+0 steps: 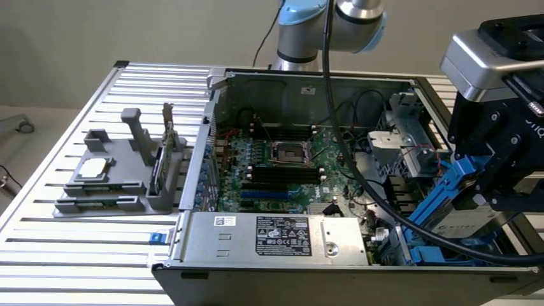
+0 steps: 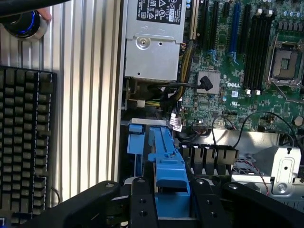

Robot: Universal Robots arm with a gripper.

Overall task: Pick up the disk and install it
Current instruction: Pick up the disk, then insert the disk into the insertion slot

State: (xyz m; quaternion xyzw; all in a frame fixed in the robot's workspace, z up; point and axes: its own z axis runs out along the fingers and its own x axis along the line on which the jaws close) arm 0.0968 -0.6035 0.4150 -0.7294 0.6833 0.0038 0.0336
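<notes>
Claw (image 1: 488,194) is clenched on the disk (image 1: 467,220) — in the wrist view one black finger (image 2: 142,204) stands on each side of the blue carrier (image 2: 170,183), with no gap that I can see. As I judge it, the pick-up is done and the step in hand is the install.

Disk hangs below the claw, tilted. Its silver face with the white label is turned outward and its lower end is down inside the open computer case (image 1: 340,284). Directly under the claw sits the drive bay, with another blue caddy (image 2: 135,142) just beside the carrier I hold. I cannot tell whether the carrier's lower end has entered its slot or only sits near the mouth.

Thick black cable (image 1: 361,178) droops from the arm across the case and passes close beside the disk. Power supply (image 1: 272,236) lies off to the side of the claw, well apart, with the motherboard (image 1: 281,159) beyond it.

Judgement on the next move — it calls for squaring out the tilt so the carrier lines up with the bay. After that it needs a straight push along the slot with a firm grip and no sideways load on the neighbouring caddy. The cable needs watching, since it could snag the carrier's edge or drag over the board. I would not let go until the carrier is seated.
</notes>
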